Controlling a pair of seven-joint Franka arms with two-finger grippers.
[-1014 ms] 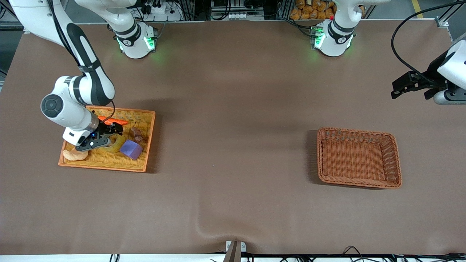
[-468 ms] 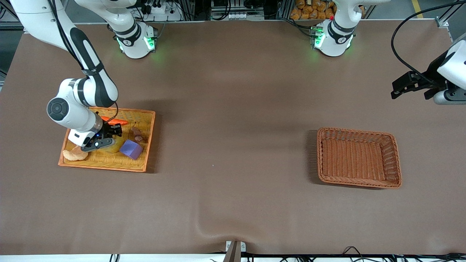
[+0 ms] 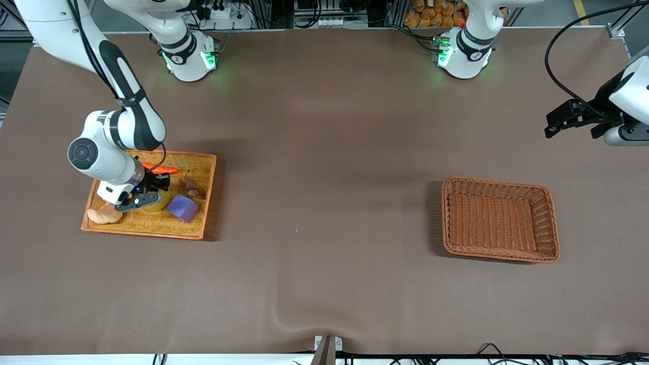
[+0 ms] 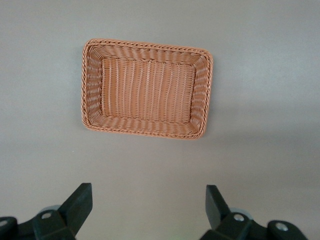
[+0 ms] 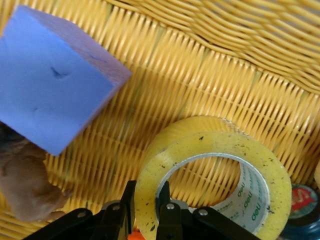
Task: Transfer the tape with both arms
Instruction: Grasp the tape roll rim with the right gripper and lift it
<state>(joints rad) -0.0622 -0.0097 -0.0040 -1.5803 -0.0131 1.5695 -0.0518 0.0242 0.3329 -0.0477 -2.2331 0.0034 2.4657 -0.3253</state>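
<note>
The tape [image 5: 210,137], a yellow translucent roll with a grey-white core, lies in the yellow wicker tray [image 3: 205,192] at the right arm's end of the table. My right gripper [image 5: 146,195] is down in the tray and shut on the roll's wall, one finger outside and one inside the ring. From the front, the gripper [image 3: 144,196] covers most of the tape [image 3: 158,203]. My left gripper [image 3: 557,124] hangs open and holds nothing, up over the table's edge at the left arm's end. In its wrist view, the left gripper [image 4: 147,195] shows only bare table between the fingers.
A purple cube [image 3: 182,208] sits in the tray right beside the tape. An orange piece [image 3: 163,169], a brown lump [image 3: 191,186] and a tan piece [image 3: 104,216] share the tray. A small can [image 5: 302,205] touches the roll. A brown wicker basket [image 3: 446,218] stands toward the left arm's end.
The right gripper has sunk onto the tape and shut on its wall, having stood open a second ago. The left arm has not moved.
</note>
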